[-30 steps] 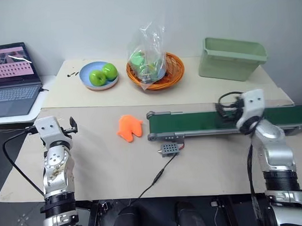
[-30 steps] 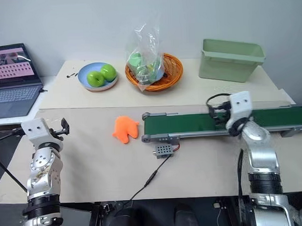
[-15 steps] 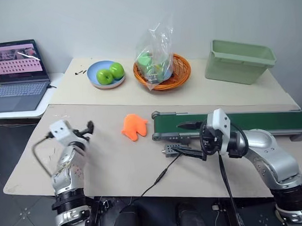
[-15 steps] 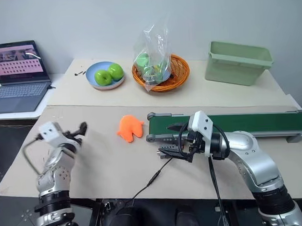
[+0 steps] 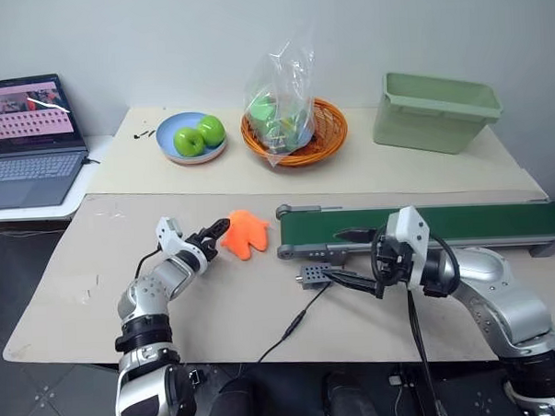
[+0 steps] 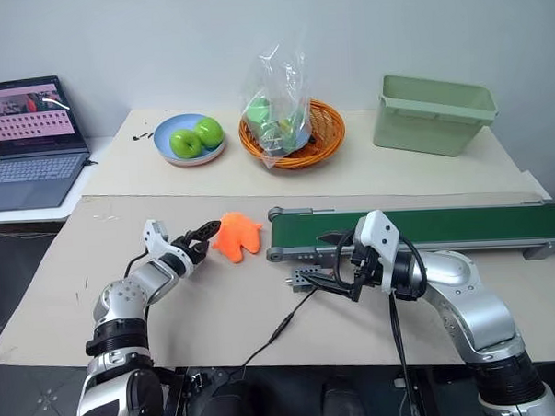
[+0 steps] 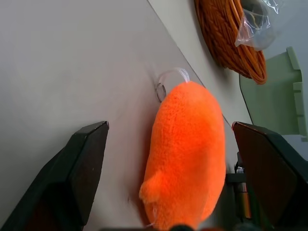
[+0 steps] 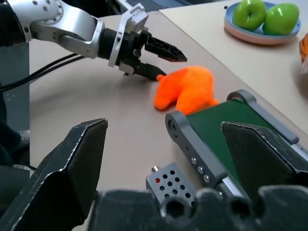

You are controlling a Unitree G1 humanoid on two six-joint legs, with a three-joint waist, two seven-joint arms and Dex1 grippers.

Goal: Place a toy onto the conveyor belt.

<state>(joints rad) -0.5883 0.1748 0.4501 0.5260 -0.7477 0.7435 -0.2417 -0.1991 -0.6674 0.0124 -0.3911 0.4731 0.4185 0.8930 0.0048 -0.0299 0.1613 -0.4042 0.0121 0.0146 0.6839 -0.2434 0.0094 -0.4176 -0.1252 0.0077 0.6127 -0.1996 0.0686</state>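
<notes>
Orange toy (image 5: 245, 234) lying on the beige table (image 5: 208, 303), just off the left end roller of the conveyor belt (image 5: 426, 225), with a narrow strip of bare tabletop between toy and roller. Left gripper (image 5: 216, 236) with fingers spread wide at the toy's left edge, one fingertip above and one below its nearest lobe; in the left wrist view, toy (image 7: 187, 154) framed between the two dark fingers (image 7: 79, 173), not clamped, contact not determinable, a small clear ring at its far end. Right gripper (image 5: 346, 256) also with fingers parted, empty, hovering over the belt's near frame rail and the small grey control box (image 5: 313, 275), its cable trailing toward the table's near edge. Belt surface dark green and bare along its visible length, running rightward past the table's right margin. Broad open tabletop left of and in front of the toy; tighter room on the toy's right, bounded by the roller and frame. Along the far edge, well apart from the toy: blue plate with two green apples (image 5: 193, 138), orange basket (image 5: 297, 133) holding a clear bag of green items, pale green bin (image 5: 434, 111). Laptop (image 5: 26, 136) on a separate surface beyond the left edge.
</notes>
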